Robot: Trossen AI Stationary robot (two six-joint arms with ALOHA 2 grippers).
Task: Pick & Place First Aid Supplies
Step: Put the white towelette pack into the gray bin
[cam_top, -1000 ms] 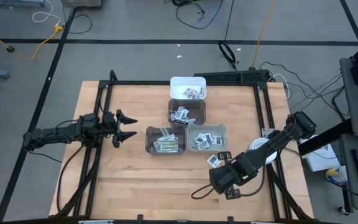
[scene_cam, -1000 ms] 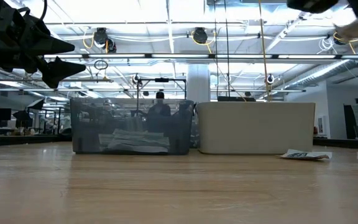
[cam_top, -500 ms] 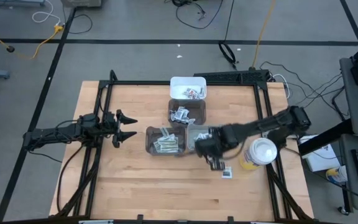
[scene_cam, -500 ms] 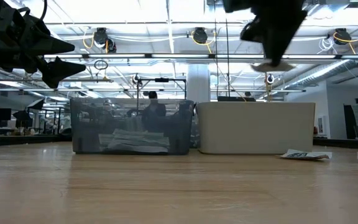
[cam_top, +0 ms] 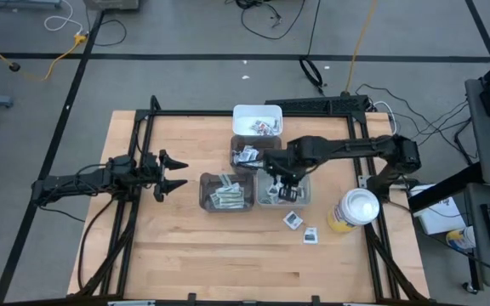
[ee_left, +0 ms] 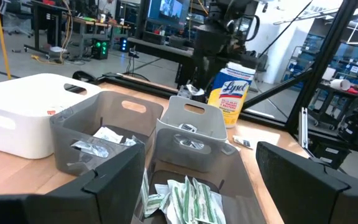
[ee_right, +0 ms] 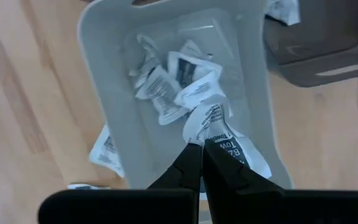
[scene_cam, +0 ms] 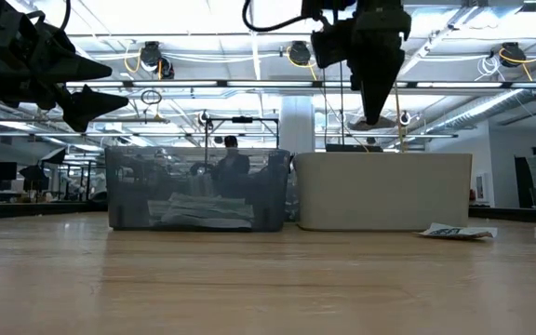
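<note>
My right gripper (cam_top: 286, 181) hangs over the light grey bin (cam_top: 303, 180), shut on a square white sachet with dark print (ee_right: 219, 132). Several like sachets (ee_right: 166, 87) lie on that bin's floor. Two more packets (cam_top: 293, 220) (cam_top: 310, 236) lie flat on the wood near the yellow canister (cam_top: 354, 211). Strip wrappers (cam_top: 226, 197) fill the dark grey bin (cam_top: 204, 192). My left gripper (cam_top: 181, 174) waits open and raised at the table's left, its fingers pointing toward the bins. My right gripper pinches the white sachet by one corner (ee_right: 205, 140) between its two fingertips, coming from above and pointing down. The sachet is lifted clear and hangs below the fingers (scene_cam: 372, 102), above the light grey bin's opening.
A white bin (cam_top: 258, 119) and a second dark grey bin (cam_top: 255, 154) stand at the far side of the cluster. The yellow canister with white lid stands by the right edge. Bare wood lies toward the near edge and the left. People show in the room beyond.
My right gripper has swung from the near right of the table toward the far left, passing the two loose packets, and now hangs over the light grey bin with the sachet still in its fingers. The canister, covered by the arm before, shows again.
</note>
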